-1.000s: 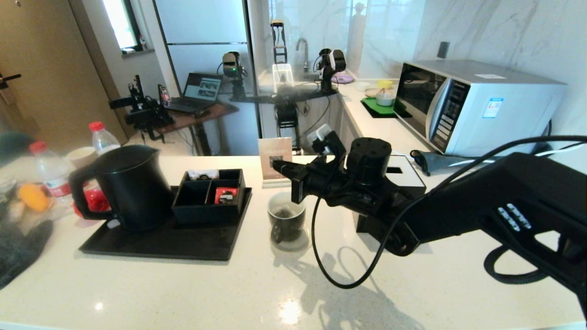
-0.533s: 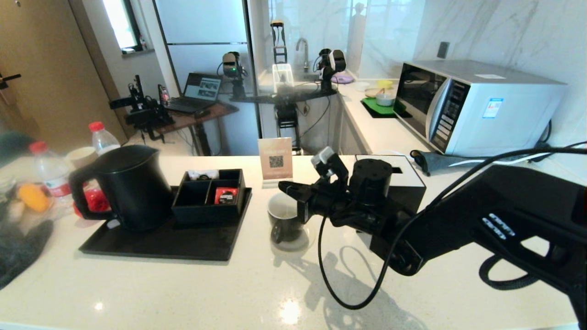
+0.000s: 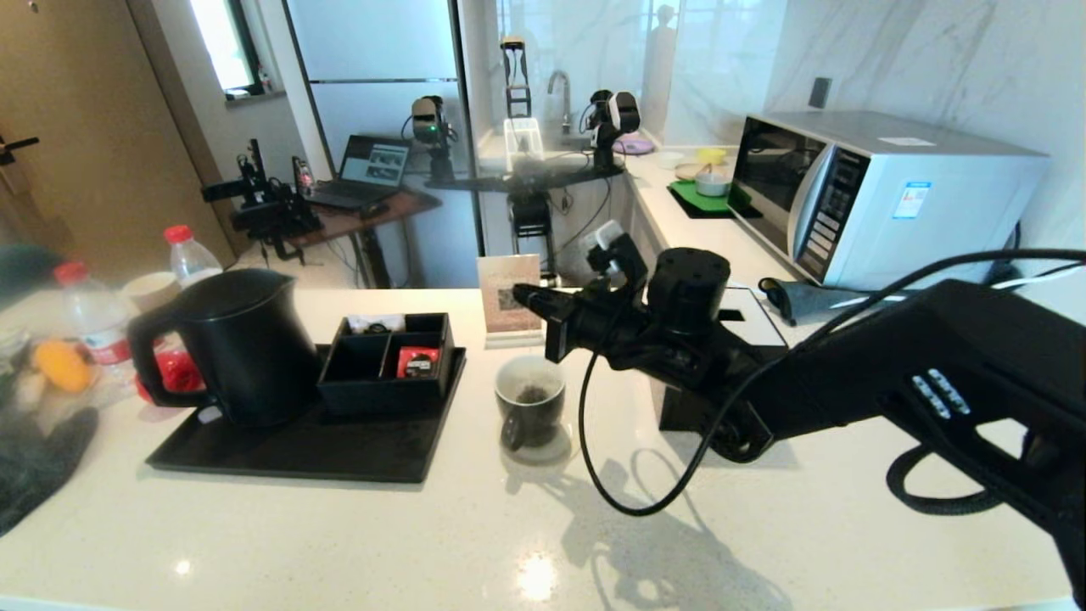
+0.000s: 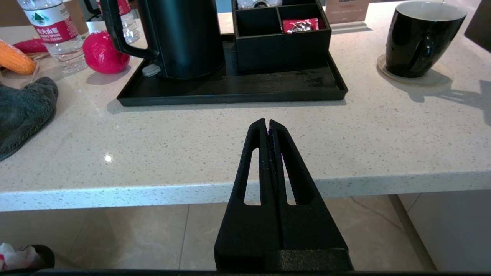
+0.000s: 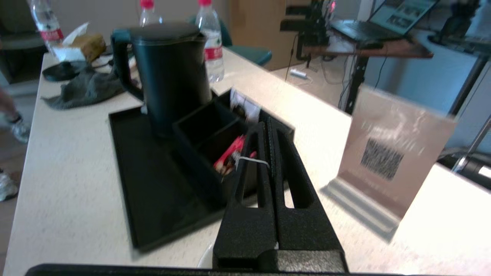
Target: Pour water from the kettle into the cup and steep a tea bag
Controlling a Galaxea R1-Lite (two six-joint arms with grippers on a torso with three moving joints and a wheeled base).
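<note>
White speckled counter: black tray, coaster, sign stand, bottles, grey cloth.

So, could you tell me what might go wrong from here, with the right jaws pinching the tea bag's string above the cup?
1. The right gripper is shut on only the thin string; a slip would drop it into the cup.
2. The cup stands on a small coaster; a sideways pull on the tea bag might tip it.
3. The hanging cable could snag the cup.
</note>
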